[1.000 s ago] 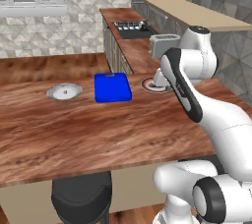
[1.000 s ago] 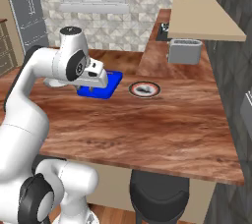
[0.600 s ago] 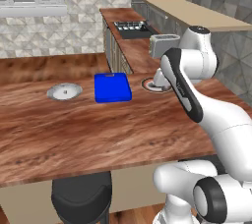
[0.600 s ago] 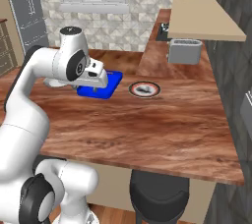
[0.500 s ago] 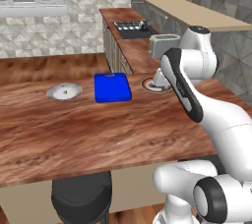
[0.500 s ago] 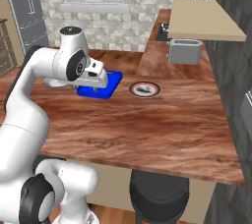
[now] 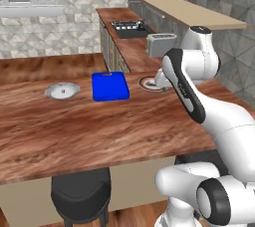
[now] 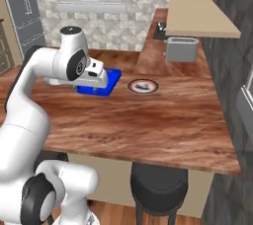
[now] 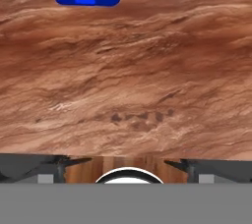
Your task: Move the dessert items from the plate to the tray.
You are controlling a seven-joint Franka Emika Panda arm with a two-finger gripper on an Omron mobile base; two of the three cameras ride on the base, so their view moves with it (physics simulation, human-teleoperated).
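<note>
No writing or brand reads anywhere. The arm bends high above the counter (image 8: pixel 163 120), its gripper (image 9: pixel 126 166) spread wide and empty. The plate (image 8: pixel 143 87) sits mid-counter beside the tray (image 7: pixel 110 85); dessert items cannot be made out.

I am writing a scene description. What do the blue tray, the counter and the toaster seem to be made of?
Blue tray: probably plastic; uniform saturated blue, matte, rounded corners.
Counter: wood or wood veneer; reddish-brown streaked grain, faint sheen.
Toaster: likely brushed metal; plain grey, soft highlights, though painted plastic would look similar in this render.
</note>
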